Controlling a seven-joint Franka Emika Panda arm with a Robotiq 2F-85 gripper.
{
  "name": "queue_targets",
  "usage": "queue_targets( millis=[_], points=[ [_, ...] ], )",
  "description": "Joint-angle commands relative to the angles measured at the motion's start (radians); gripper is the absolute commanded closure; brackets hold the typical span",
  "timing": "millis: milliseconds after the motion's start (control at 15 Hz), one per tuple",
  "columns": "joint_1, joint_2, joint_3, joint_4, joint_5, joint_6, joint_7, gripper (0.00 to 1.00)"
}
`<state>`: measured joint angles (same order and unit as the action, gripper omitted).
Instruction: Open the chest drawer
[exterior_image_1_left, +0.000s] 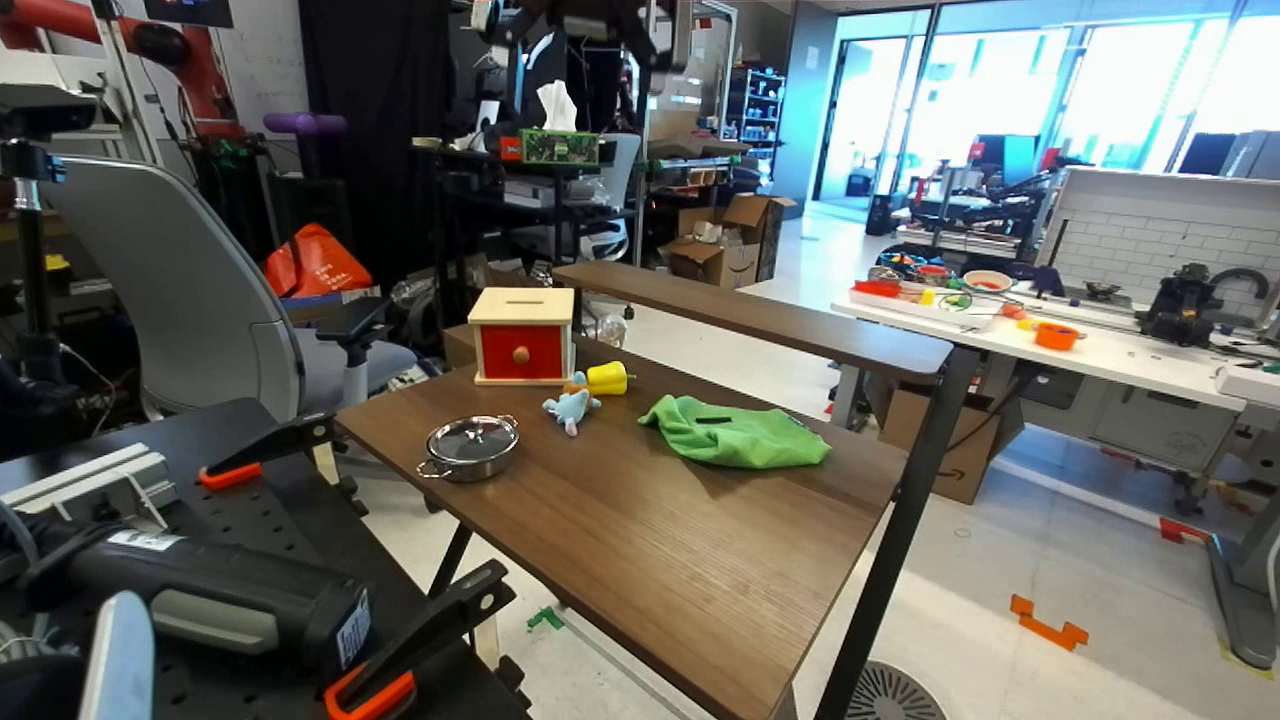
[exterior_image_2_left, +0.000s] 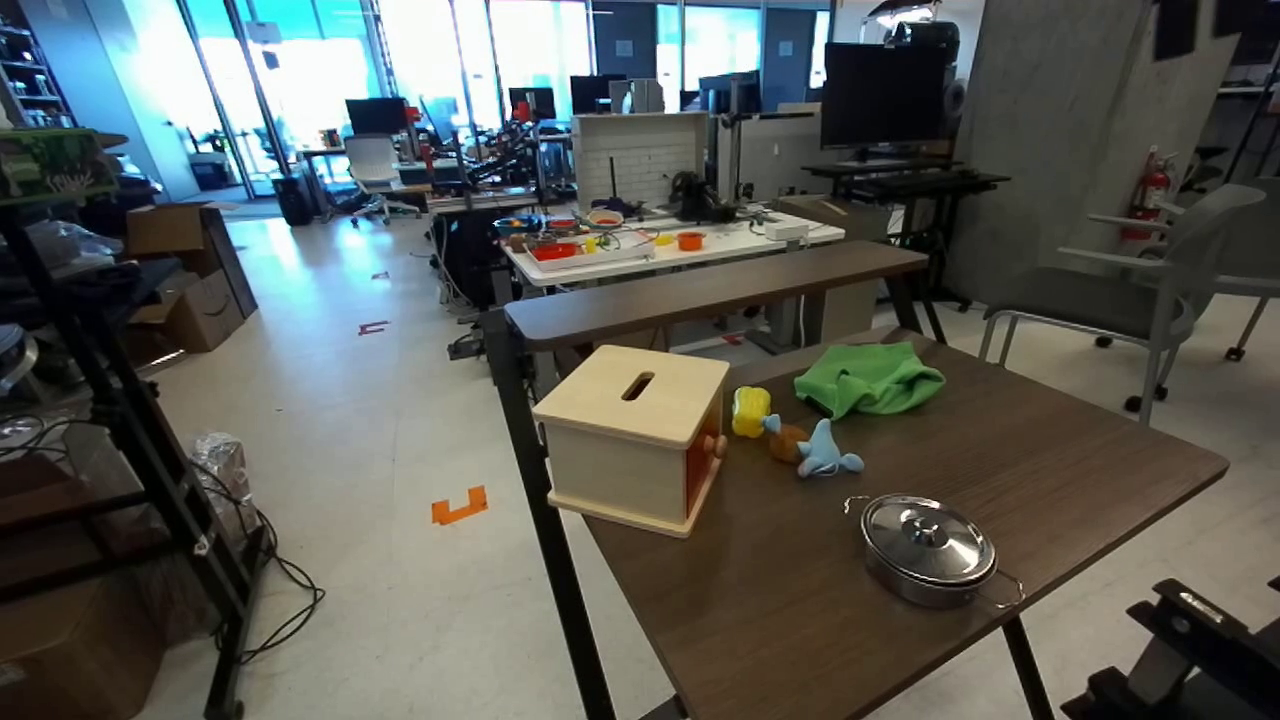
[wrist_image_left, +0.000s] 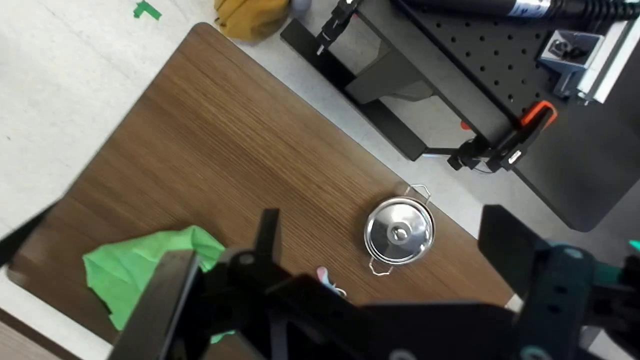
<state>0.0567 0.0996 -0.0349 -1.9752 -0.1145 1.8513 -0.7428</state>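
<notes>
Hand (exterior_image_1_left: 588, 40) spread wide and empty above the table (exterior_image_1_left: 690, 540), I judge I'm before the approach. The red-fronted chest drawer (exterior_image_1_left: 522, 335) looks shut at the table's far left in an exterior view, its wooden knob (exterior_image_1_left: 521, 354) facing near. Next I should descend, pinch that knob and pull nearward, clear of the lidded steel pot (exterior_image_1_left: 472, 447).

In an exterior view I see a boxy pale-wood chest (exterior_image_2_left: 630, 455), red drawer (exterior_image_2_left: 699, 468) closed, on a brown wooden table (exterior_image_2_left: 770, 590); near its drawer, a rounded yellow toy (exterior_image_2_left: 750, 412) and blue plush toy (exterior_image_2_left: 822, 452); farther from it, crumpled green cloth (exterior_image_2_left: 868, 380) and a round metal pot (exterior_image_2_left: 930, 548).
</notes>
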Motion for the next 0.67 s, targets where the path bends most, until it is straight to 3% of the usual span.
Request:
queue_targets(
  millis=[0,400,467,533,600],
  points=[
    [-0.006,0.201,0.061,0.119,-0.042,0.027,-0.099,0.00],
    [0.031,0.447,0.099,0.213,-0.232,0.130,-0.087,0.00],
    [0.035,0.471,0.103,0.244,-0.249,0.081,-0.110,0.00],
    [0.012,0.419,0.112,0.169,-0.208,0.130,-0.084,0.00],
    [0.019,0.448,0.112,0.188,-0.226,0.127,-0.084,0.00]
  ],
)
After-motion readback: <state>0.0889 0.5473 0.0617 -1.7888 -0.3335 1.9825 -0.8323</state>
